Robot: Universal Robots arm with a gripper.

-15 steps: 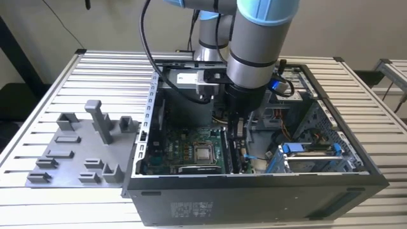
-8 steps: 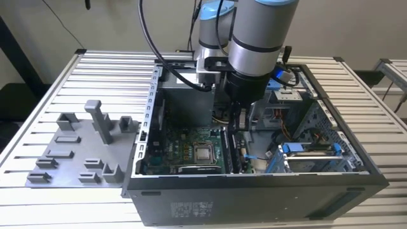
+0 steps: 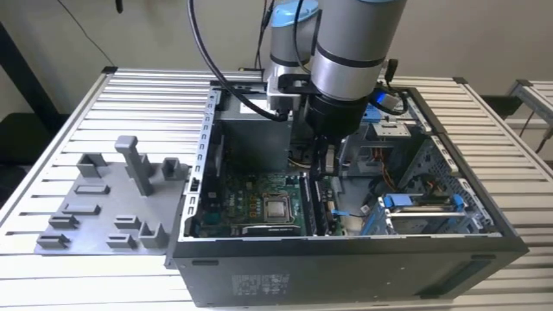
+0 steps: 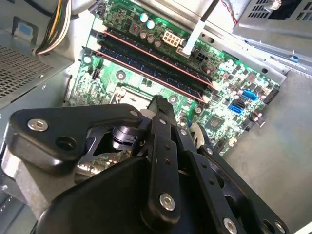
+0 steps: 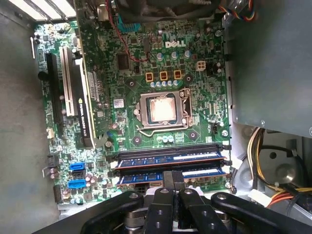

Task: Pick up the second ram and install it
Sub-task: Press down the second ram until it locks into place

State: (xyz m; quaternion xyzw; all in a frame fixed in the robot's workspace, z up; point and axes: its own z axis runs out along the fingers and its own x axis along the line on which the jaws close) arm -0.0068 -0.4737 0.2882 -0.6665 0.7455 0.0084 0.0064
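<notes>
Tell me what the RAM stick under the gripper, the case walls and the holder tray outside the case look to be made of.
The second ram: blue circuit board, likely fibreglass laminate, with a pale label, standing in its slot at the gripper. The case wall: dark painted sheet metal, judging by its thin folded edges. The holder tray: matte grey, probably moulded or printed plastic, given its blocky shapes.

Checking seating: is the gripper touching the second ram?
Cannot tell: in the first wrist view the gripper overlaps the second ram; neither contact nor gap shows.
</notes>
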